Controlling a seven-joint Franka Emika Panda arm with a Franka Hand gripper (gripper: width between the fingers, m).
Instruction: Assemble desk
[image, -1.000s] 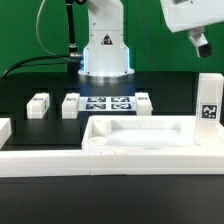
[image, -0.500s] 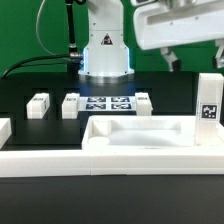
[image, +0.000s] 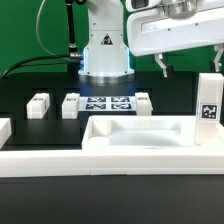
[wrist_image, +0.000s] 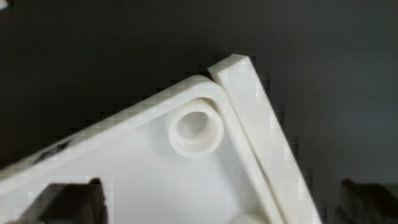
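1. Gripper. The gripper (image: 190, 63) hangs high at the exterior view's right, above and clear of the parts. Its jaws stand wide apart with nothing between them. In the wrist view, the dark fingertips (wrist_image: 54, 200) sit at the two edges of the frame and touch no part.

2. Desk top. The desk top (image: 140, 121) is a wide white tray with a raised rim. It lies open side up on the black surface (image: 40, 130), just behind the long white border rail (image: 60, 165) at the front. The wrist view shows one corner of it, with the raised rim (wrist_image: 249, 110) meeting at a point. A round socket (wrist_image: 192, 130) is set in the floor just inside that corner.

3. Legs.
- The upright leg (image: 208, 100) stands near the desk top's end at the exterior view's right, with a black-and-white tag on the face toward the camera.
- Three more legs rest on the surface behind the desk top: the first leg (image: 38, 105), the second leg (image: 72, 104) and the third leg (image: 143, 101).

4. Fixed items. The marker board (image: 108, 104) lies flat between the second and third legs, in front of the arm base (image: 105, 50).
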